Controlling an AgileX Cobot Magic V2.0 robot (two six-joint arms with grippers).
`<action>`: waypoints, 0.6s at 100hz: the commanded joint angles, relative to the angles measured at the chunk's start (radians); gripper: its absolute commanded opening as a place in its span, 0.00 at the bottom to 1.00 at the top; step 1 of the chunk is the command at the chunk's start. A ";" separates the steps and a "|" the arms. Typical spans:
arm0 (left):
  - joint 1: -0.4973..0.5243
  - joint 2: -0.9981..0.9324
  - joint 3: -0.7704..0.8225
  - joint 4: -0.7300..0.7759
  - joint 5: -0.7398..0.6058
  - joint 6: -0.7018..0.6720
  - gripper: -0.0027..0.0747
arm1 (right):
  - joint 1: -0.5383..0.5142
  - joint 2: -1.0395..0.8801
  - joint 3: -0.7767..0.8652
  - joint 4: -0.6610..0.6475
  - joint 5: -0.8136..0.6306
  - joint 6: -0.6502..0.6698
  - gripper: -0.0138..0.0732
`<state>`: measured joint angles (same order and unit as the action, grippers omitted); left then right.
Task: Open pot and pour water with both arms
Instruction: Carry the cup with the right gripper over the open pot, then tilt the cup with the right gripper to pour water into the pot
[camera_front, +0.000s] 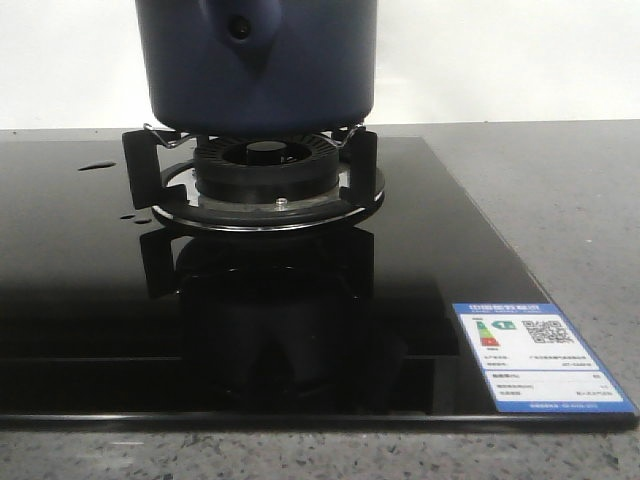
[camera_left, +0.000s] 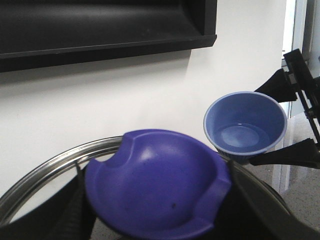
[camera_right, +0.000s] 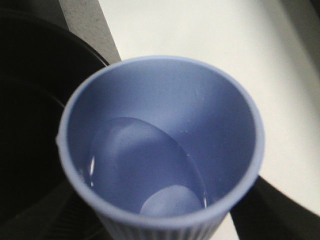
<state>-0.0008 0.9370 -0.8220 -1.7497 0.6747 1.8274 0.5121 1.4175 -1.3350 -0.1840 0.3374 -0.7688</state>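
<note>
The dark navy pot (camera_front: 300, 70) stands on the burner grate in the front view; its top is cut off and neither arm shows there. In the left wrist view my left gripper (camera_left: 157, 200) is shut on the lid's purple knob (camera_left: 155, 180), and the lid's steel rim (camera_left: 45, 167) curves behind it. Beside the lid, the black fingers (camera_left: 277, 86) of my right gripper (camera_left: 287, 122) hold a pale blue ribbed cup (camera_left: 245, 122). In the right wrist view that cup (camera_right: 160, 145) is tilted with water (camera_right: 145, 165) pooled inside, next to a dark round opening (camera_right: 30, 100).
The burner (camera_front: 265, 165) and its black grate sit on a glossy black glass hob (camera_front: 200, 320) with an energy label (camera_front: 535, 355) at its front right corner. A few water drops (camera_front: 97, 166) lie on the hob's left. Grey stone counter (camera_front: 560, 190) surrounds it.
</note>
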 joint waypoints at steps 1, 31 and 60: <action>-0.008 -0.018 -0.032 -0.113 0.021 -0.009 0.28 | 0.001 -0.027 -0.039 -0.054 -0.124 -0.008 0.39; -0.008 -0.016 -0.032 -0.113 0.021 -0.009 0.28 | 0.001 0.007 -0.039 -0.162 -0.149 -0.008 0.39; -0.008 -0.016 -0.032 -0.113 0.021 -0.009 0.28 | 0.002 0.026 -0.039 -0.249 -0.204 -0.008 0.39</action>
<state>-0.0008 0.9370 -0.8220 -1.7497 0.6747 1.8274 0.5121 1.4767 -1.3350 -0.3887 0.2611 -0.7688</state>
